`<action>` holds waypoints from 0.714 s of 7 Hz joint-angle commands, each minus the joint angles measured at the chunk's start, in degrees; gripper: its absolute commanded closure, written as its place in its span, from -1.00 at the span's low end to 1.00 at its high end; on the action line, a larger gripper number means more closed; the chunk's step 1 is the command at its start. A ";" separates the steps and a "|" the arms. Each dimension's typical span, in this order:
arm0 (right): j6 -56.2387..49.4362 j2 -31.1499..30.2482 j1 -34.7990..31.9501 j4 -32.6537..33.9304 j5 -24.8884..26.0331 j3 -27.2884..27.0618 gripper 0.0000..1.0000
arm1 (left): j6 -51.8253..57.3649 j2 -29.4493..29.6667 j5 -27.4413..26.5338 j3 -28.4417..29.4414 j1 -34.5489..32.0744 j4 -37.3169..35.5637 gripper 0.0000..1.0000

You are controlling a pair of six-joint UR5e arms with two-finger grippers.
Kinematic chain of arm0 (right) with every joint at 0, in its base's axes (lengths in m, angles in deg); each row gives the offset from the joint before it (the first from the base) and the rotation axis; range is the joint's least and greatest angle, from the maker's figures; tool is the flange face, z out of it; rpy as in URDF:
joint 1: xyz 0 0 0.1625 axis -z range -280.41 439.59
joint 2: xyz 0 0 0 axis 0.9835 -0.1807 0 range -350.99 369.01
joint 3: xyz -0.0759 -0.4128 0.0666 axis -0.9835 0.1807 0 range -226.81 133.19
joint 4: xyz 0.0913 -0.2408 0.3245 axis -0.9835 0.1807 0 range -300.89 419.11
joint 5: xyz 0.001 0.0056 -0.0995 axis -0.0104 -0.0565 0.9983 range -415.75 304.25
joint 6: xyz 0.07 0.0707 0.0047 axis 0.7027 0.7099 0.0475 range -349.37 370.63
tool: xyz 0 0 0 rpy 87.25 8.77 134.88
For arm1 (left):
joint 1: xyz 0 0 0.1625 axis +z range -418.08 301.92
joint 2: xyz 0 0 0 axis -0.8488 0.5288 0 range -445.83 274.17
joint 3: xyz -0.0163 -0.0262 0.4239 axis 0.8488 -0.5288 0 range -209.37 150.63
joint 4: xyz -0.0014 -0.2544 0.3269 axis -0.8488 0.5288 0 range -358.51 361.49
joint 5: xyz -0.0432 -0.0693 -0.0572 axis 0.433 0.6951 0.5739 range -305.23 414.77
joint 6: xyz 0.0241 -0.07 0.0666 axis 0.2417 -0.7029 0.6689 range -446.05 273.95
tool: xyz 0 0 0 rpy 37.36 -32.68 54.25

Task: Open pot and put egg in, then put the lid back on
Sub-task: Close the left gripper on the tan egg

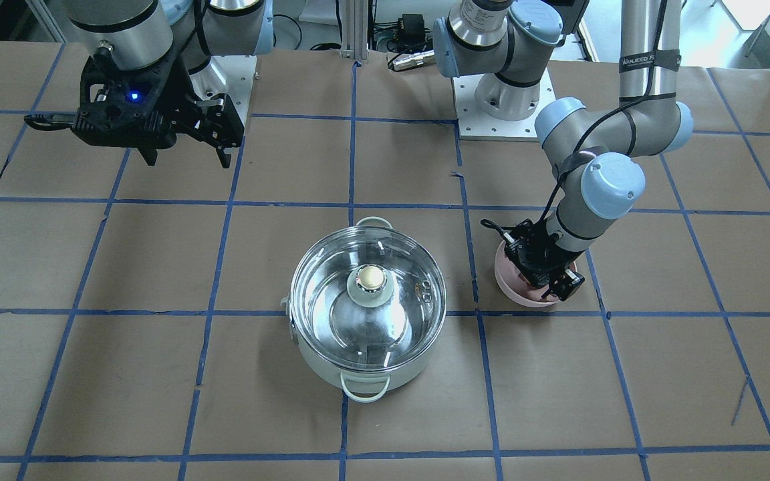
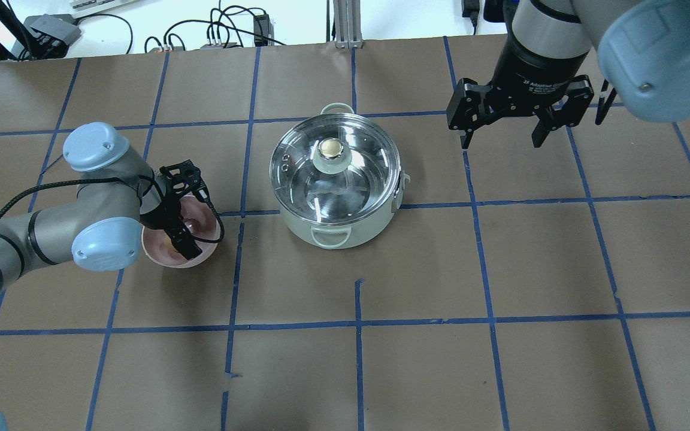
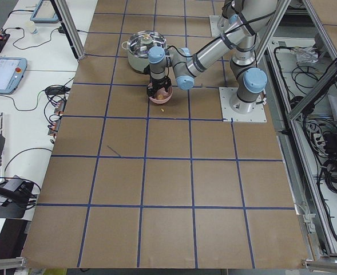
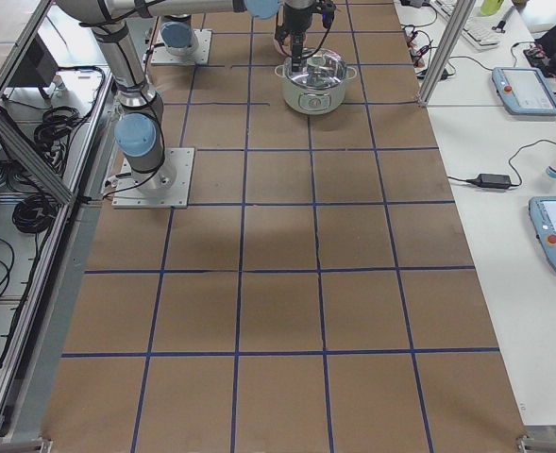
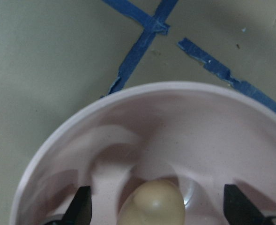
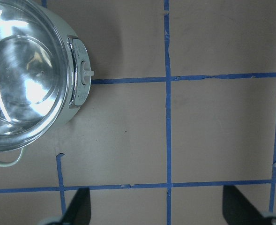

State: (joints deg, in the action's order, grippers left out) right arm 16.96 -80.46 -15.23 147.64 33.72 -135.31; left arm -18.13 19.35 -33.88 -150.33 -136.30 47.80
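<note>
Egg (image 5: 152, 204) and left end effector (image 2: 180, 240) form the pair that matters. At the left of the overhead view the left arm reaches down into the pink bowl (image 5: 175, 85). Its fingers (image 5: 80, 206) are spread, one on each side of the egg with a gap to each, and they hold nothing. The egg lies on the bowl's floor right between the tips, so the closing line runs through it. The wrist view's edge cuts off the egg's lower part, so I cannot tell its long axis for sure.

Just right of the bowl and apart from it, the pot (image 2: 345, 236) stands on the surface (image 2: 501, 269). The lid (image 2: 360, 179) sits flat on the pot's rim, with the knob (image 2: 332, 148) upright at its centre.

Farther right, the right end effector (image 2: 502, 142) hangs above the surface, spread and empty, well apart from the pot.

Judging from this, the left arm only needs to close to take the egg, but the pot is shut. The free right arm looks best placed to lift the lid by its knob, which lies to that arm's left.
</note>
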 commanded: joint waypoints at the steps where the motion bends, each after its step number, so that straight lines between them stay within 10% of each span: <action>1: 0.00 0.00 0.08 -0.02 0.00 0.00 -1.00 | 0.02 0.11 0.06 0.03 0.00 0.00 -0.96; 5: 0.00 0.00 0.25 -0.02 0.09 0.00 -1.00 | -0.42 0.02 -0.74 0.03 0.09 0.18 -0.91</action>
State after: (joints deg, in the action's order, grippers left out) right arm 16.96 -80.46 -15.06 147.62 33.78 -135.31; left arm -18.43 19.38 -34.52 -150.30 -136.24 48.04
